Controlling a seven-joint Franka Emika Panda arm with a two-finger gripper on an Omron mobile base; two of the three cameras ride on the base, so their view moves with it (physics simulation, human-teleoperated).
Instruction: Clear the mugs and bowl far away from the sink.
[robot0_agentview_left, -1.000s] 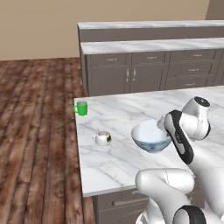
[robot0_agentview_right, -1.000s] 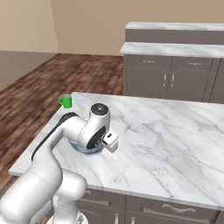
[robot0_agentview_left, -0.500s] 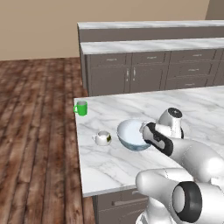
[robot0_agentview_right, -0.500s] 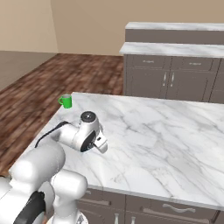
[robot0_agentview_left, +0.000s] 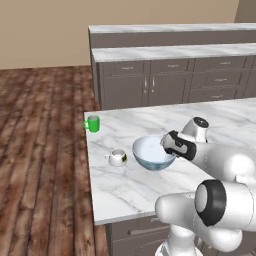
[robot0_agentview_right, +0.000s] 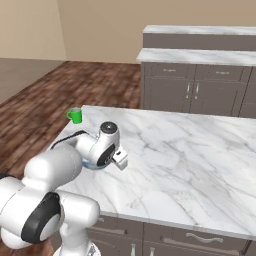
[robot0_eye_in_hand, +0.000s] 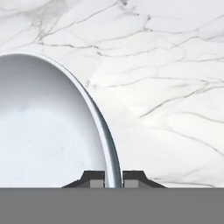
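Note:
The pale blue-grey bowl (robot0_agentview_left: 150, 152) sits on the marble counter (robot0_agentview_left: 125, 192) near its left end. My gripper (robot0_agentview_left: 167, 143) reaches in from the right and is shut on the bowl's right rim. In the hand view the thin rim of the bowl (robot0_eye_in_hand: 43, 131) runs down between the two fingertips of the gripper (robot0_eye_in_hand: 113, 178). The squat white mug (robot0_agentview_left: 118, 158) stands just left of the bowl, apart from it. At the counter's far left corner stands the green mug (robot0_agentview_left: 92, 123), also seen as the green mug (robot0_agentview_right: 75, 115). The sink is out of view.
The counter's left edge (robot0_agentview_left: 90, 170) drops to the wooden floor (robot0_agentview_left: 45, 150) close beside the mugs. Grey base cabinets (robot0_agentview_left: 165, 85) with a marble top line the back wall. Bare marble (robot0_agentview_right: 190, 150) stretches to the right of the arm.
The bowl has slid left toward the white mug together with the hand, most of it in the first half second. The jaws have closed onto the rim. Both mugs stayed put.

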